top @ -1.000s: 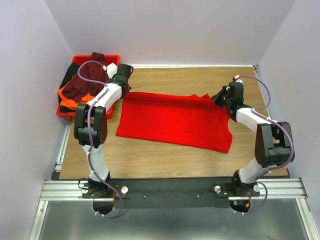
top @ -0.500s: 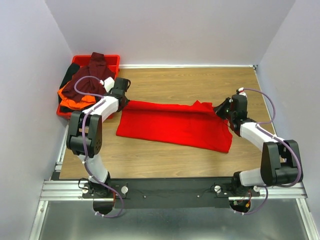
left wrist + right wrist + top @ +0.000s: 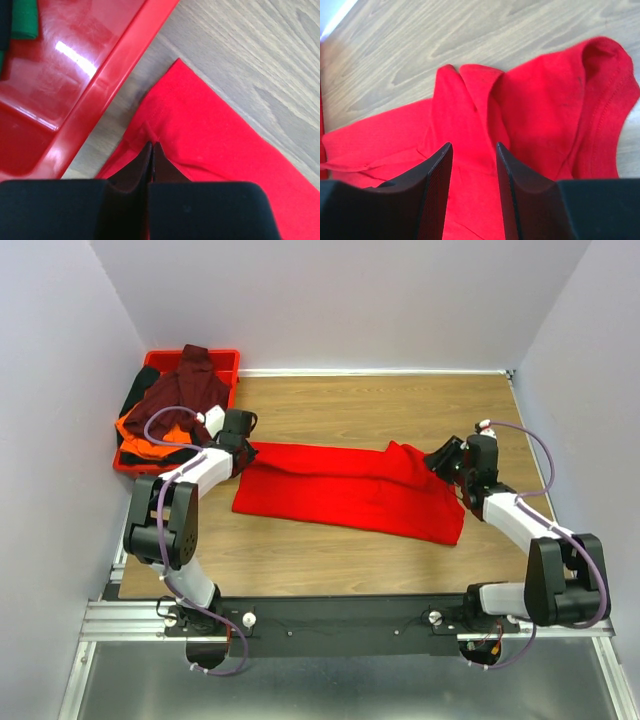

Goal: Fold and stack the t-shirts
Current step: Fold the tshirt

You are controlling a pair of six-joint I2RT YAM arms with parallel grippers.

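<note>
Left hand (image 3: 152, 146) pressed together, seemingly pinching the red shirt (image 3: 350, 490) by its edge; right hand (image 3: 473, 146) spread over its bunched end.

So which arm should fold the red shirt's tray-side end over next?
Left: the left pincer is shut on that end of the red t-shirt; the right pincer is open at the other end.

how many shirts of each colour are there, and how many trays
bright red shirt: 1
maroon shirt: 1
orange shirt: 1
dark shirt: 1
red tray: 1
total: 5
</note>
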